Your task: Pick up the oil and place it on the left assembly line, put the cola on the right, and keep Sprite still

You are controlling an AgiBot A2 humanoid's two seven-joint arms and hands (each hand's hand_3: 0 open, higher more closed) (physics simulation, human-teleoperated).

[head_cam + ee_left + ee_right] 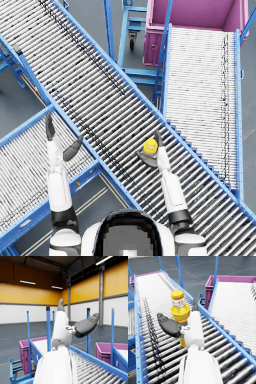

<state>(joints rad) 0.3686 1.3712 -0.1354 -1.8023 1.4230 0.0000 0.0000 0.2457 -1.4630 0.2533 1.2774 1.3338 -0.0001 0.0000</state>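
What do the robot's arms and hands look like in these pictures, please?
Both arms are smooth, glossy white shells, rounded and tube-like. The left arm and the right arm each carry a black band near the body. The left hand and the right hand are dark grey, with slim, tapering fingers. No cables or markings show.

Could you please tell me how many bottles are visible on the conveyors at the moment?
1. A yellow oil bottle stands on the middle conveyor, close in front of the right hand. No other bottle shows; more may lie outside these views.
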